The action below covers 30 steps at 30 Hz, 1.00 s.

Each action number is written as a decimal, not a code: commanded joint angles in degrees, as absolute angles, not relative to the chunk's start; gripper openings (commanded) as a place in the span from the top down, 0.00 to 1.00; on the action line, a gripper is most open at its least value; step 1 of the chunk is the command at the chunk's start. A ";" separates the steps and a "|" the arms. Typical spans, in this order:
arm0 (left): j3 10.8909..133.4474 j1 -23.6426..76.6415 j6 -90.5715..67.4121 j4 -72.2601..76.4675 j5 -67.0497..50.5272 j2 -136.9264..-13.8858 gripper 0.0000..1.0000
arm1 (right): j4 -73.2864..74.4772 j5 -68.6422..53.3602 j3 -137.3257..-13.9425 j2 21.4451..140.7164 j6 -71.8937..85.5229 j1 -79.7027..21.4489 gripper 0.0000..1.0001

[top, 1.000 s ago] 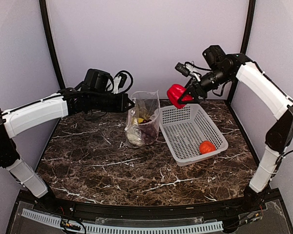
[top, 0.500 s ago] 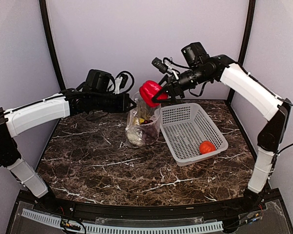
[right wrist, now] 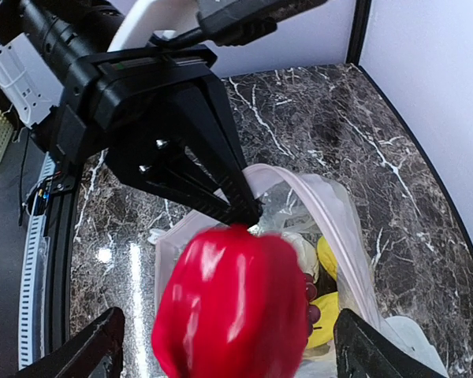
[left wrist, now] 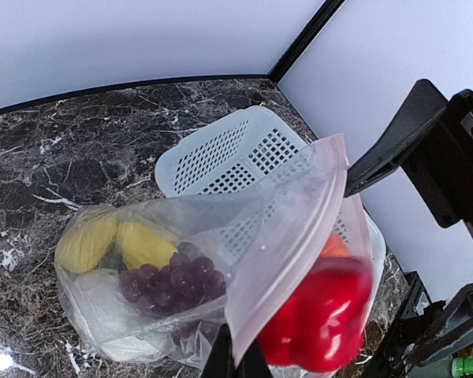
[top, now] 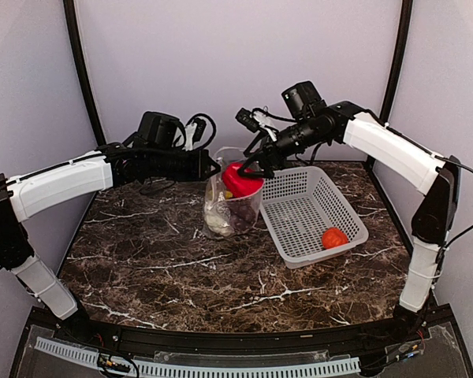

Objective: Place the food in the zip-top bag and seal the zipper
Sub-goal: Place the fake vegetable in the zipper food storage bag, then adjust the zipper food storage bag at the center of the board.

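The zip-top bag (top: 230,206) stands open beside the basket, held up by my left gripper (top: 213,167), which is shut on its rim (left wrist: 244,315). The pinkish zipper (right wrist: 331,228) rims the open mouth. A red pepper (top: 238,179) sits in that mouth, blurred, with my right gripper (top: 252,167) open just above it; its fingers (right wrist: 378,350) stand apart from the pepper (right wrist: 232,307). Inside the bag lie purple grapes (left wrist: 169,279), two yellow pieces (left wrist: 146,242) and a whitish cauliflower (left wrist: 102,319). An orange-red tomato (top: 334,237) lies in the basket.
The white perforated basket (top: 299,206) stands right of the bag, touching it, on the dark marble table (top: 181,268). Walls close off the back and both sides. My right arm reaches over the basket's far corner.
My right gripper carried the red pepper leftward from above the basket to over the bag's mouth, then opened; the pepper now drops into the bag. The left gripper has held still.
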State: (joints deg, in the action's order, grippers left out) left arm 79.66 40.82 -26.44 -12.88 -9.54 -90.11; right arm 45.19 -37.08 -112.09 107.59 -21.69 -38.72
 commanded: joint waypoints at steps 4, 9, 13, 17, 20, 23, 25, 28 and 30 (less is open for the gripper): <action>79.80 40.96 -27.38 -11.17 -9.42 -88.24 0.99 | 42.81 -32.56 -111.52 107.38 -19.94 -39.80 0.06; 79.85 40.96 -26.98 -11.50 -9.19 -88.07 0.99 | 45.14 -34.88 -111.93 104.30 -22.78 -39.80 0.02; 79.78 40.96 -26.98 -11.09 -9.87 -87.87 0.99 | 47.42 -30.42 -110.80 102.01 -25.91 -39.79 0.01; 78.29 40.96 -29.14 -7.36 -12.24 -86.41 0.99 | 42.38 -23.32 -104.29 98.79 -19.46 -38.93 0.01; 77.94 40.96 -30.63 -5.46 -13.92 -86.16 0.99 | 41.27 -19.11 -102.40 97.99 -14.63 -38.22 0.04; 78.96 40.96 -29.92 -6.21 -15.30 -87.49 0.99 | 40.27 -17.49 -100.23 98.03 -11.98 -38.23 0.16; 79.90 40.96 -29.59 -7.33 -15.46 -88.28 0.99 | 40.72 -16.23 -99.89 99.22 -9.91 -38.23 0.24; 80.16 40.96 -29.64 -7.55 -15.65 -89.03 0.99 | 42.06 -14.59 -100.46 100.99 -8.38 -38.23 0.39; 80.08 40.95 -29.71 -7.82 -15.54 -89.04 0.99 | 43.12 -13.63 -101.20 101.78 -8.05 -38.20 0.45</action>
State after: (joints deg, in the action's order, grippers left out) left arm 78.72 40.82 -29.43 -8.34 -14.33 -89.25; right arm 42.59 -17.41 -100.73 100.03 -11.38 -38.48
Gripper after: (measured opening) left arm 0.010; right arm 0.591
